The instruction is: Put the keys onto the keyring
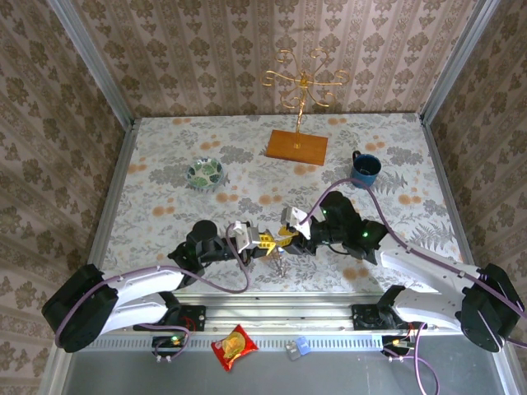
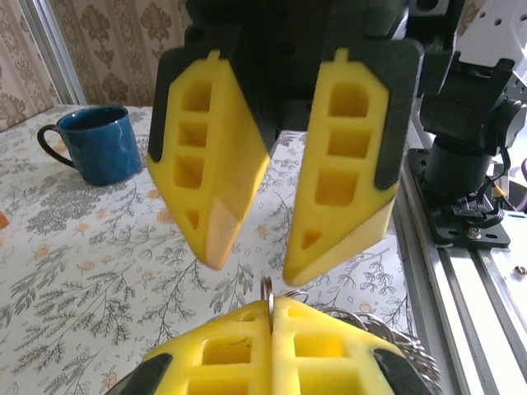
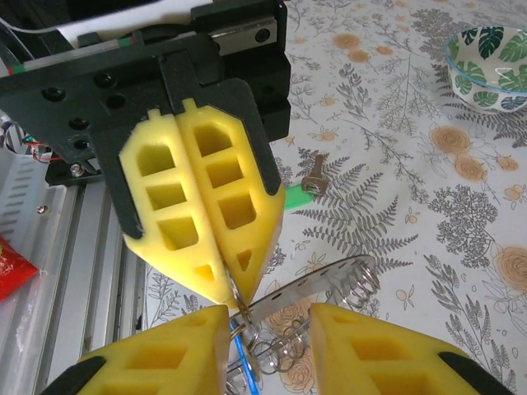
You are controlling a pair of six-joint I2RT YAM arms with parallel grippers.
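Kind of place: a robot test cell dressed up like a room at home.
Walls: patterned wallpaper panels (image 1: 247, 49) stood on three sides of the table (image 1: 165, 181), joined by bare metal posts (image 1: 92, 62) at its far corners.
Table top: a floral printed cover lay over it.
Near edge of the table: a slotted aluminium rail (image 1: 280, 317) carried the bolted arm bases (image 1: 177, 317).
Household props on the table: a blue mug (image 1: 366, 169), a leaf-patterned bowl (image 1: 205, 173) and a gold wire stand (image 1: 300, 90).

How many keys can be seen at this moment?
2: a green key lying on the table beside the left end effector, and what looks like a blue key, mostly hidden, by the keyring.
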